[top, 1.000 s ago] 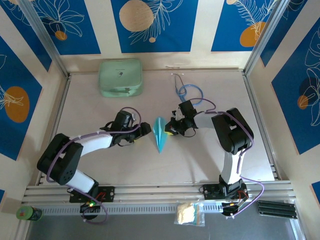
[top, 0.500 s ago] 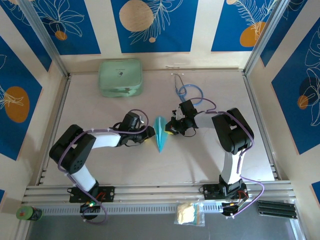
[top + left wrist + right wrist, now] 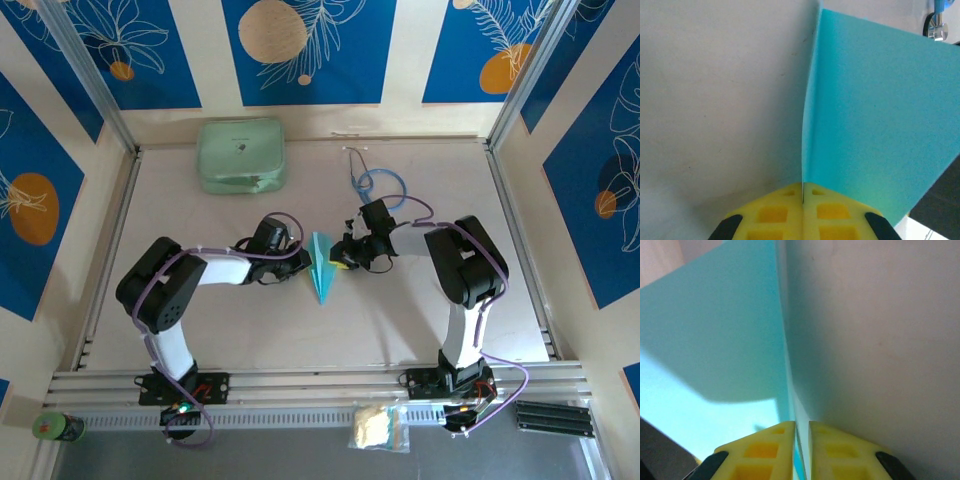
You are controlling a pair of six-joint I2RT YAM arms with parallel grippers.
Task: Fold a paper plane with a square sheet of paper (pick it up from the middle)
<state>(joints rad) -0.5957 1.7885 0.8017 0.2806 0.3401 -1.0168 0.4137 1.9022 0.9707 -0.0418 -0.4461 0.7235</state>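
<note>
Between your two tools, on the middle of the counter (image 3: 400, 320), the paper plane (image 3: 320, 268) sits as a narrow light-blue dart, narrowing toward the arm bases. Your left tool (image 3: 300, 263) meets it from its left side and your right tool (image 3: 341, 257) from its right side. In the left wrist view, your yellow pads (image 3: 775, 212) are pressed together with the paper's folded edge caught in the seam, and a wing rises just right of them. In the right wrist view, your pads stand slightly open around a thin paper edge, with a sliver of gap showing. Just beyond your right tool lies a blue-tubed stethoscope (image 3: 378, 183); well beyond your left tool, a mint-green case (image 3: 241, 155)
</note>
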